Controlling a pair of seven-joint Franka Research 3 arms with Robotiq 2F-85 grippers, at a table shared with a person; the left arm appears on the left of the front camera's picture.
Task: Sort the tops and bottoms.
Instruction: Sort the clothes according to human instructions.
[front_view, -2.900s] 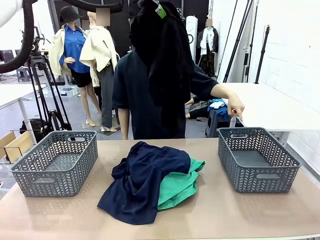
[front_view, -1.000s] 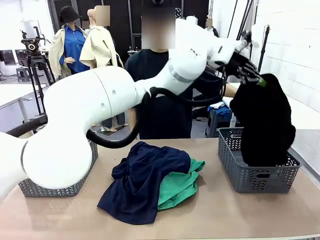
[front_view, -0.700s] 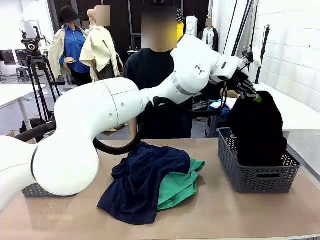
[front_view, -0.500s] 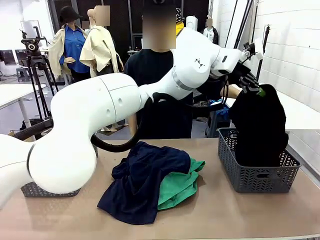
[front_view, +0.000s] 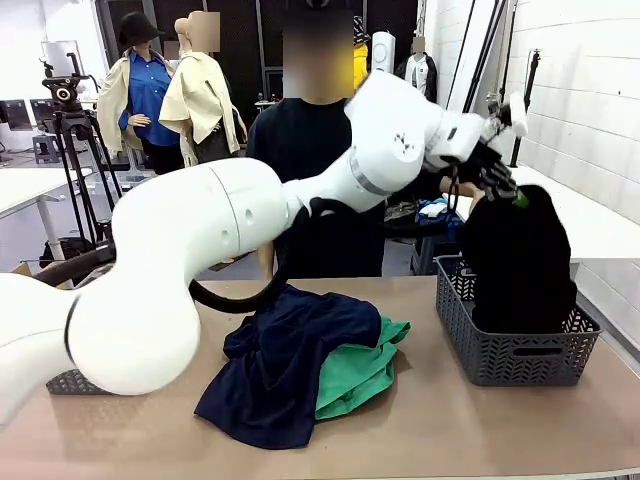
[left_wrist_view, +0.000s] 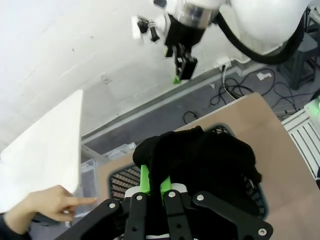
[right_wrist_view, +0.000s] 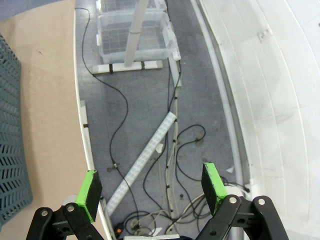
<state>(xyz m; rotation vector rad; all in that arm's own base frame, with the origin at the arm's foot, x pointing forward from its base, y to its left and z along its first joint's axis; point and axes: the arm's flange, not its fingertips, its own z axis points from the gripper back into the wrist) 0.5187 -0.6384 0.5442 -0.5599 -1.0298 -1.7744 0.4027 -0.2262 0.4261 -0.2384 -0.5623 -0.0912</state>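
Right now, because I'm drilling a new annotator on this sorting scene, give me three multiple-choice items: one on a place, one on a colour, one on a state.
1. Where does the black garment hang?
A. Into the grey plastic lattice basket at picture right.
B. Over a chair.
C. On a wall hook.

2. What colour is the cloth under the navy blue garment?
A. Red.
B. Green.
C. White.

3. How do the right arm's jaws stand?
A. Shut on cloth.
B. Shut on a basket rim.
C. Open, empty.

Answers:
1 A: the left arm's jaws pinch its top while its lower part sits inside the basket.
2 B: green cloth shows beneath the navy edge.
3 C: the green pads stand apart, with floor between them.
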